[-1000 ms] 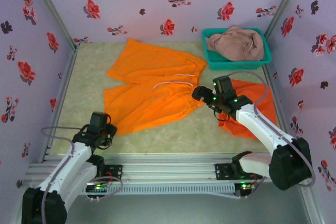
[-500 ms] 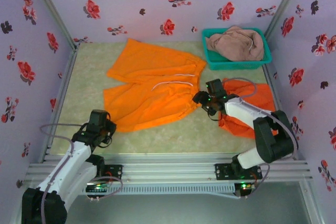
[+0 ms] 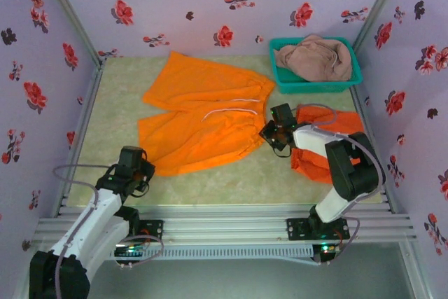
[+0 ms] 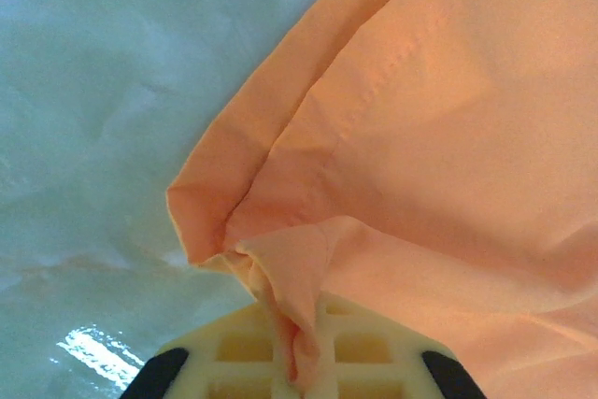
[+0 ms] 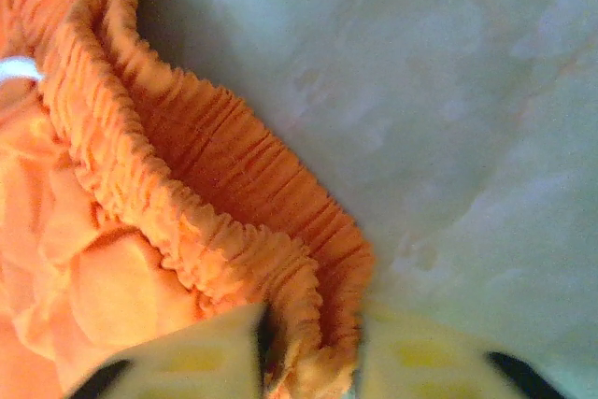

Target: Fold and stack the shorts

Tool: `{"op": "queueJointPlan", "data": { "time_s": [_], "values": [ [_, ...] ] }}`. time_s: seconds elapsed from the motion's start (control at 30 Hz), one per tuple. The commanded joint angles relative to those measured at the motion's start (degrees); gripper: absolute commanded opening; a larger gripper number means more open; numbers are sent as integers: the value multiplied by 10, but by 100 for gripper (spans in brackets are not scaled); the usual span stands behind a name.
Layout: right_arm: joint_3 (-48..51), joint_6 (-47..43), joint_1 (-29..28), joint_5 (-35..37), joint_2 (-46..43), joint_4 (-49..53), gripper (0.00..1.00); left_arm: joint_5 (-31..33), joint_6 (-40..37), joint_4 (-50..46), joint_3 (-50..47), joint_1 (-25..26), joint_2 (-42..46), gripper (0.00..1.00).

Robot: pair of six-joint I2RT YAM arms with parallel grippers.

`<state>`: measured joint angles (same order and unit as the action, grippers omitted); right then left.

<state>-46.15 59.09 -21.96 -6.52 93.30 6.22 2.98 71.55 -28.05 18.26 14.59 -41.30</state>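
Note:
A bright orange pair of shorts (image 3: 203,120) lies spread flat mid-table, its white drawstring (image 3: 231,110) on top. My left gripper (image 3: 145,169) is at its near-left hem corner; in the left wrist view the gripper (image 4: 301,366) is shut, with a fold of orange hem (image 4: 280,277) pinched between its jaws. My right gripper (image 3: 269,133) is at the waistband's near-right corner; close up, the gripper (image 5: 313,357) is closing on the gathered waistband (image 5: 234,240). A second pair of orange shorts (image 3: 336,146) lies crumpled under the right arm. Pink-brown shorts (image 3: 313,59) sit in the basket.
The teal mesh basket (image 3: 280,78) stands at the back right, against the flowered walls that close in the table on three sides. Bare pale tabletop (image 3: 115,113) shows left of the spread shorts and along the near edge (image 3: 231,180).
My right gripper has swung down and left onto the waistband corner and is closing from wide open onto it. The left gripper finished closing on the hem and stayed where it was.

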Motion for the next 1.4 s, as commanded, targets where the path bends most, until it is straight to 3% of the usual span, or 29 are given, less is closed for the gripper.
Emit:
{"op": "queueJointPlan", "data": {
  "time_s": [0.0, 0.1, 0.63, 0.97, 1.13, 1.37],
  "values": [
    [-17, -7, 7, 19, 5, 5, 13, 12, -27, -2, 23, -12, 3, 0],
    [-22, -13, 6, 18, -19, 26, 0, 14, -49, -25, 51, -23, 10, 0],
    [-83, -87, -9, 4, -244, 258, 0, 86, -182, -237, 333, -53, 40, 0],
    [-119, -73, -50, 3, -298, 327, 0, 122, -275, -327, 534, -53, 7, 0],
    [-103, -45, -59, 4, -310, 335, 0, 118, -313, -305, 576, -53, -48, 0],
    [-77, 34, -64, 17, -298, 327, 0, 111, -345, -200, 593, -53, -176, 0]
  ]
}}
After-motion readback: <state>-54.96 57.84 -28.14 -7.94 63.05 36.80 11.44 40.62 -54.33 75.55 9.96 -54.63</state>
